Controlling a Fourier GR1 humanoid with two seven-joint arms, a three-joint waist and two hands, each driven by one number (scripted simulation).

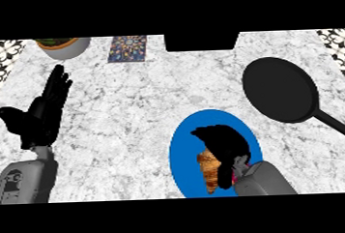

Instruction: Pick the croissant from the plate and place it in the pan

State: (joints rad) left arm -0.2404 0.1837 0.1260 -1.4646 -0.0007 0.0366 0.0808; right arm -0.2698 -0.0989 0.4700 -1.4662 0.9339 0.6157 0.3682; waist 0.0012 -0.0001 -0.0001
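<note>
A golden-brown croissant (209,171) lies on a blue plate (185,146) near the front of the counter, right of centre. My right hand (222,142) is over the plate with its fingers curled down on the croissant's upper part, hiding that end. The black pan (280,89) sits empty behind and to the right of the plate, its handle (336,125) pointing to the front right. My left hand (41,113) rests open at the left side, fingers straight and pointing away from me.
A pot with a plant (63,46) stands at the back left. Beside it lies a patterned tile (128,48). A dark opening (201,41) shows at the back edge. Patterned floor tiles border the marble counter (132,105) on both sides.
</note>
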